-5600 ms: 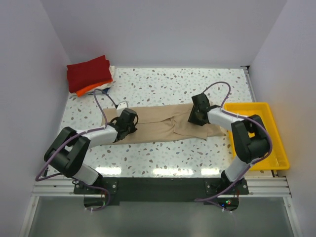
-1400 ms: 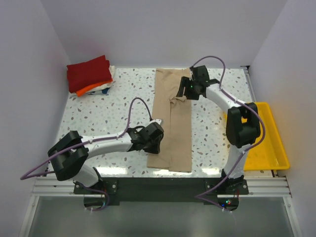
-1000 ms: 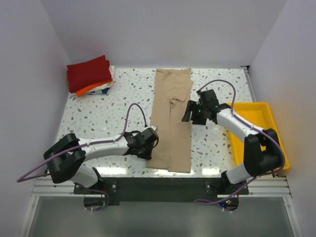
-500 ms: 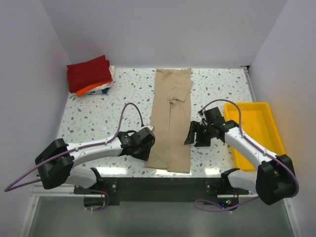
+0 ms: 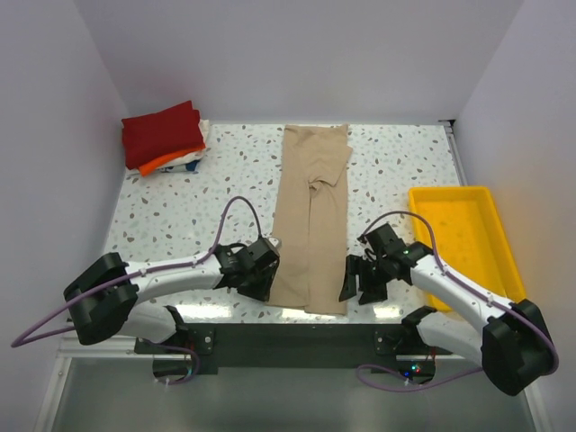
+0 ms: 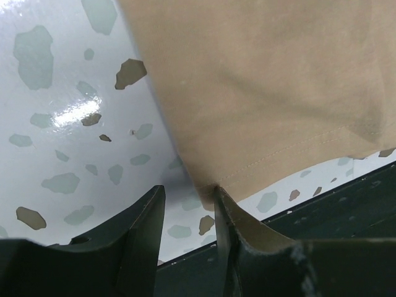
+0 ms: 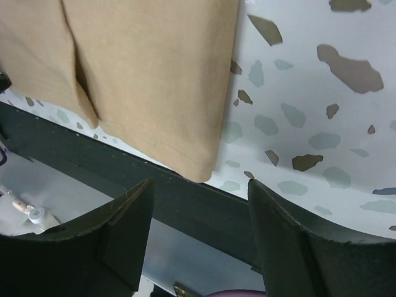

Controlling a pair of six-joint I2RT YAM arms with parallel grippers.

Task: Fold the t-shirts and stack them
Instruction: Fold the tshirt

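The tan shirt is laid as a long strip down the middle of the bench, its hem at the near edge. The left pincer is released at the near-left hem corner, with nothing held. The right pincer is spread wide over the near-right corner, empty. Judgement: both corners should be pinched through all layers, then lifted evenly toward the far end.

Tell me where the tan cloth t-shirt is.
Top view: the tan cloth t-shirt lies lengthwise down the middle, between the stack of folded shirts at far left and the yellow plastic tray at right.
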